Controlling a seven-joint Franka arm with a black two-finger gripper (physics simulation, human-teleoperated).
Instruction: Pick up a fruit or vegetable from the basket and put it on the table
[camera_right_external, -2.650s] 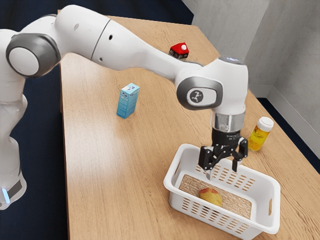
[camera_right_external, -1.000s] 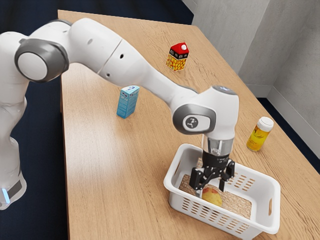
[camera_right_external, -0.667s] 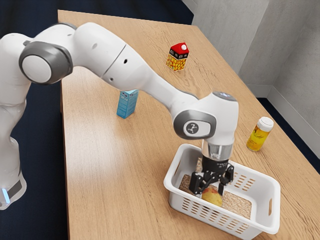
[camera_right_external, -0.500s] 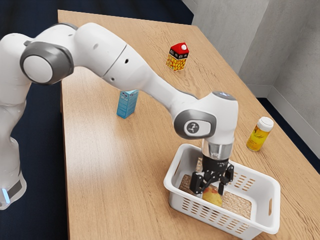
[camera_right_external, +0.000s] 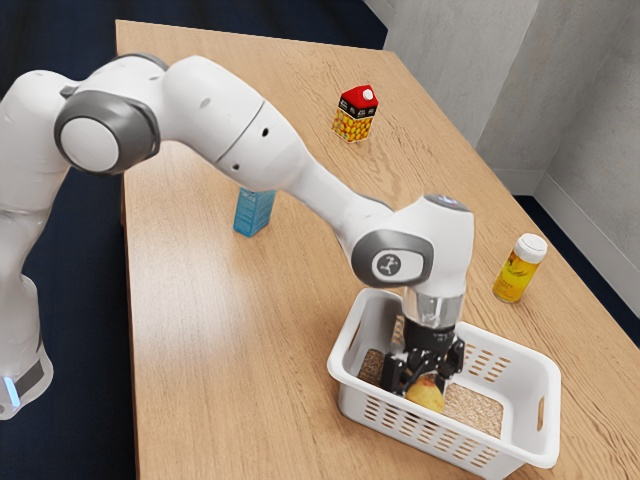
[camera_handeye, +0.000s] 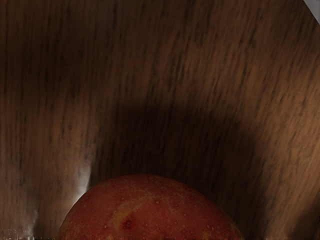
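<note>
Reaching into the slotted white plastic basket, exterior view's lower right, I sit low over the rounded red-yellow fruit for lifting, jaws clamped or apart I can't tell.

You've got a smooth wood-grain tabletop, faint sheen; smooth white basket, looks plastic; fruit with smooth, speckled skin. Blue carton looks like card; your white arm is smooth, lightly glossy.
</note>
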